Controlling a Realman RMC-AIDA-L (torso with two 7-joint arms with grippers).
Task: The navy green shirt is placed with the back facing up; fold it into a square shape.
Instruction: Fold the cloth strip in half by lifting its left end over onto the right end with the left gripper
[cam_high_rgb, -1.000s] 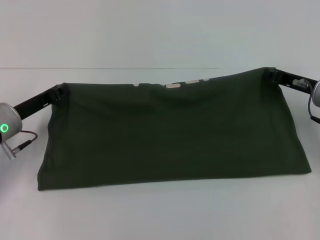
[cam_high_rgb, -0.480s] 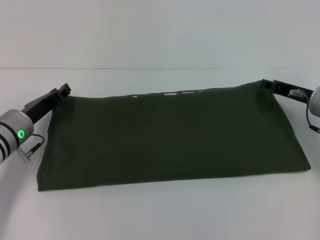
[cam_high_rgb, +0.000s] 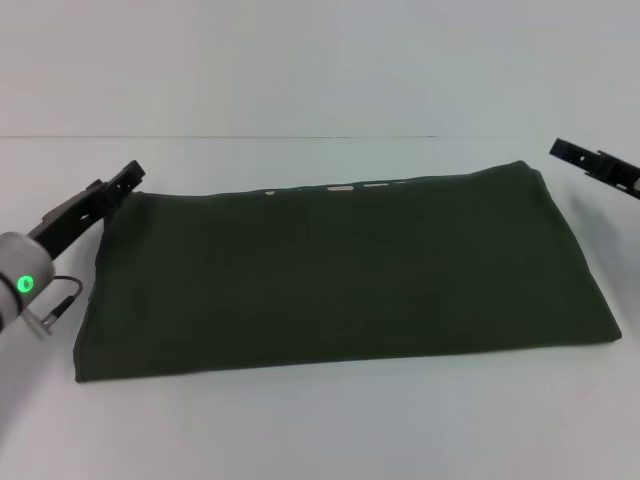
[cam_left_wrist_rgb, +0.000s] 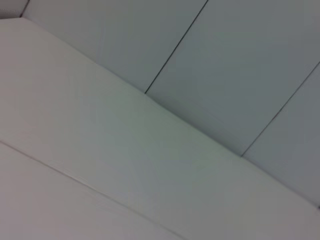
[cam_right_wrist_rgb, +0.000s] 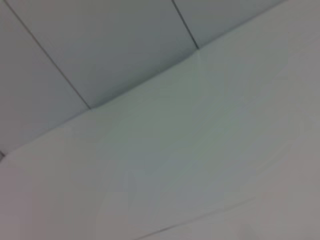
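Matt dark-green cloth shirt (cam_high_rgb: 340, 275) on a smooth, matt white table (cam_high_rgb: 330, 430).

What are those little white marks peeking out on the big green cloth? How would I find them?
Start at the white table and the navy green shirt folded into a wide band across it. Follow its far edge to the middle: the white marks are a short row of dashes there. They are the only white on the dark cloth.
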